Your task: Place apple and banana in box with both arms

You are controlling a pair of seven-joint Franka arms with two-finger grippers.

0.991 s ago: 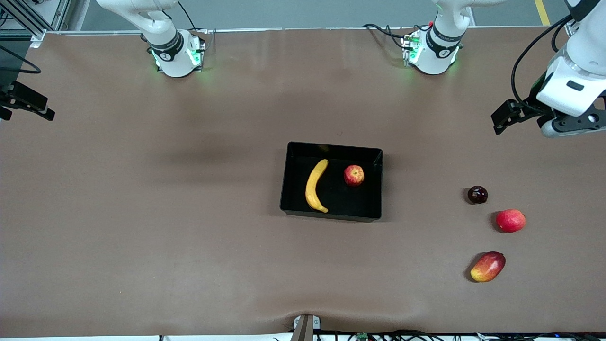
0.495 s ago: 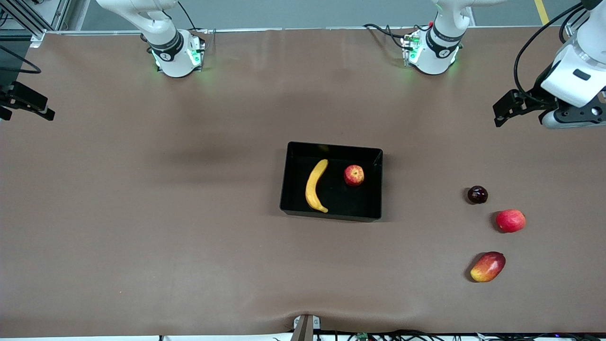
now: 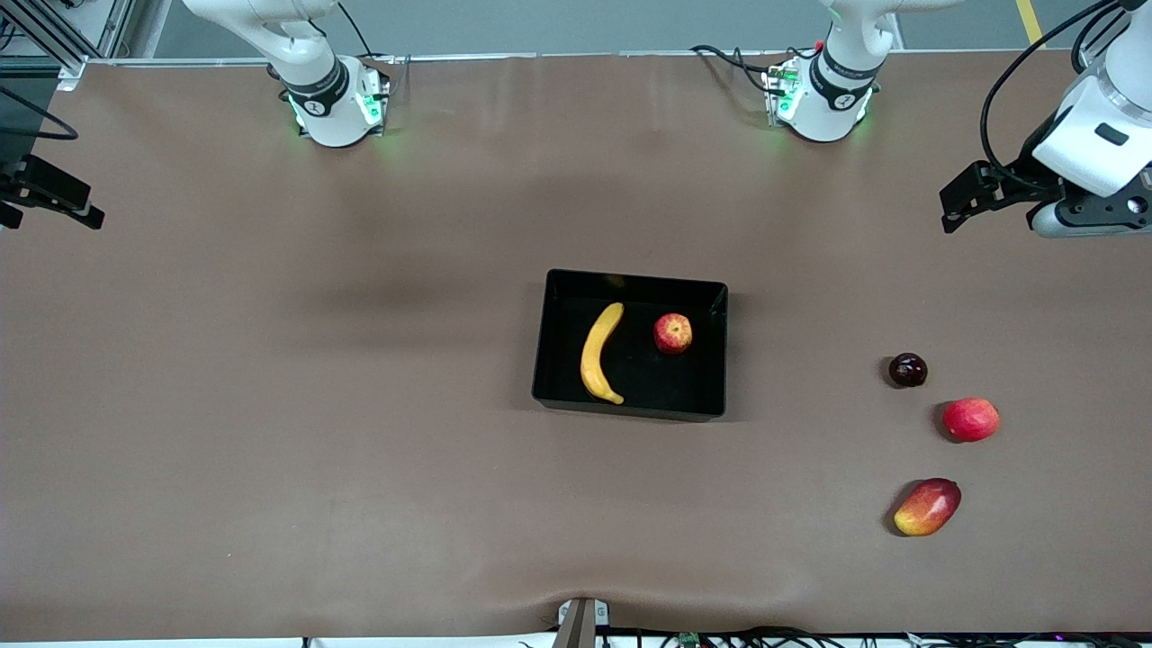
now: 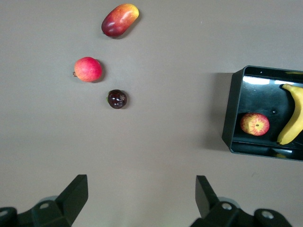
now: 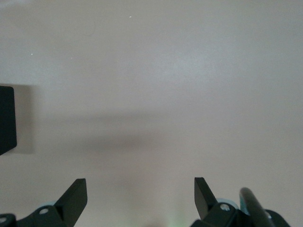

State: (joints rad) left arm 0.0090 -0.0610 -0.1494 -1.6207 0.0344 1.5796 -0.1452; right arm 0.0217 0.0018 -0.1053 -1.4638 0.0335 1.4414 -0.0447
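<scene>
The black box (image 3: 720, 351) stands at the middle of the table. The yellow banana (image 3: 598, 353) and the red apple with yellow streaks (image 3: 672, 333) lie inside it, side by side and apart. The left wrist view also shows the box (image 4: 229, 118), the apple (image 4: 254, 124) and the banana (image 4: 291, 118). My left gripper (image 4: 141, 178) is open and empty, over bare table at the left arm's end; its hand (image 3: 1080, 211) shows in the front view. My right gripper (image 5: 140, 180) is open and empty over bare table at the right arm's end; a box corner (image 5: 5, 118) shows in its view.
Three loose fruits lie toward the left arm's end, nearer the front camera than the left hand: a dark plum (image 3: 908, 370), a plain red round fruit (image 3: 970, 419) and a red-yellow mango (image 3: 928, 507). The brown table mat (image 3: 270, 405) stretches wide around the box.
My left hand has barely moved. The right arm, the box and all the fruits have not moved.
</scene>
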